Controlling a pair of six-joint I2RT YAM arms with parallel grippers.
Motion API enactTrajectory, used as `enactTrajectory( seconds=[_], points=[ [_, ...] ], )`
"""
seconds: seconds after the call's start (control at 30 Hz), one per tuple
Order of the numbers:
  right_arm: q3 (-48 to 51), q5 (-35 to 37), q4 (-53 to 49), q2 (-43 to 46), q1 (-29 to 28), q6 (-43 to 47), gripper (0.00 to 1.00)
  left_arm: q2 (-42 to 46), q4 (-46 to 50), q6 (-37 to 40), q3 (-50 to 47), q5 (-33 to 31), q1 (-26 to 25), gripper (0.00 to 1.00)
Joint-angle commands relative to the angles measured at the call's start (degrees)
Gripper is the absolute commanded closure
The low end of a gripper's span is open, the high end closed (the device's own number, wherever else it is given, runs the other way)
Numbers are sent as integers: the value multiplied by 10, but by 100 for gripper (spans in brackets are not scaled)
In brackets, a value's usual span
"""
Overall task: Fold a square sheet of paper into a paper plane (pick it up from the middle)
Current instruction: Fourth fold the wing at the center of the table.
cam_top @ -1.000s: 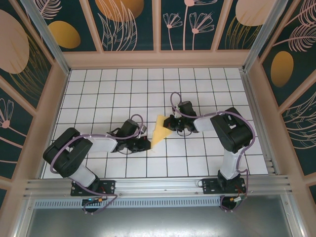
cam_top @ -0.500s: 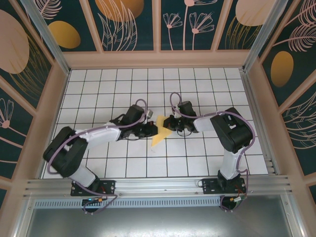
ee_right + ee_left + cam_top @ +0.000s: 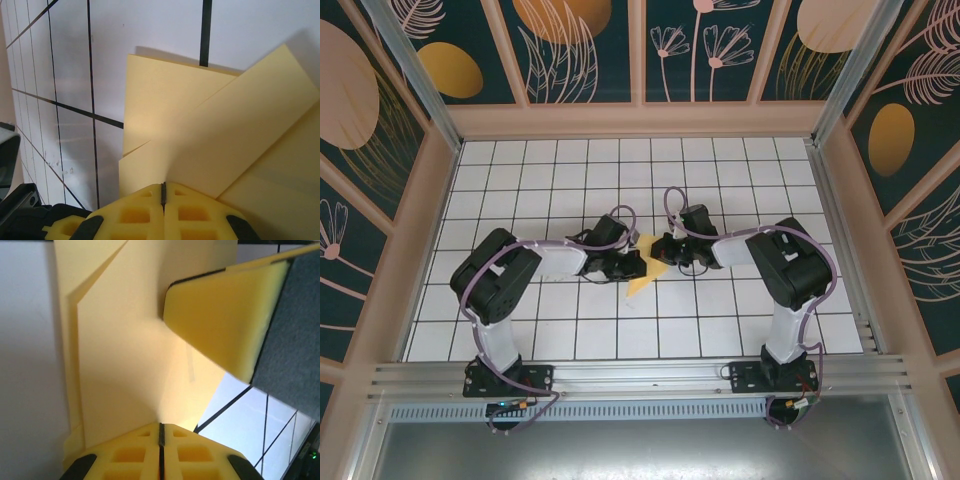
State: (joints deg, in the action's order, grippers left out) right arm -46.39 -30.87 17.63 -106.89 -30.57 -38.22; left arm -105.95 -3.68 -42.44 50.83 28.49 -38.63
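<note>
On the grid table (image 3: 740,310), the square sheet of paper (image 3: 641,279) is held by the right gripper while the left presses its fold!
It's creased into a layered yellow wedge, right at both sets of fingertips, free tip poking out past the left gripper (image 3: 628,264) toward the bases. That one's fingers are nearly closed, pressing one edge. Right gripper (image 3: 663,250): closed tight, nipping the opposite edge.
</note>
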Motion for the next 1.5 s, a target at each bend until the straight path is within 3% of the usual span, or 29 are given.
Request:
enactTrajectory(
  seconds=[0.0, 0.27, 0.47, 0.63, 0.87, 0.97, 1.07, 1.2, 1.47],
  points=[
    [10, 48, -54, -17, -5, 16, 98, 15, 77, 31, -47, -6, 0, 90],
    [13, 47, -52, -16, -5, 22, 98, 118, 68, 8, -162, 1, 0, 89],
    [6, 32, -64, -14, -5, 46, 98, 195, 85, 6, -149, -1, 0, 90],
    [0, 20, -105, -8, -24, 120, 97, 235, 114, 2, -110, -59, 1, 90],
    [-40, -19, -154, -8, -52, 213, 95, 211, 91, -13, -87, -99, 2, 88],
    [-69, 2, -175, 2, -52, 212, 95, 190, 83, -15, -66, -99, 2, 89],
    [-76, 19, -179, 38, -51, 198, 92, 176, 69, -16, -51, -98, 2, 86],
    [-59, 36, -172, 101, -44, 148, 80, 149, 69, -6, -26, -99, 1, 84],
    [28, 63, -141, 158, 7, 40, 74, 101, 89, 4, 14, -128, 1, 84]
  ],
)
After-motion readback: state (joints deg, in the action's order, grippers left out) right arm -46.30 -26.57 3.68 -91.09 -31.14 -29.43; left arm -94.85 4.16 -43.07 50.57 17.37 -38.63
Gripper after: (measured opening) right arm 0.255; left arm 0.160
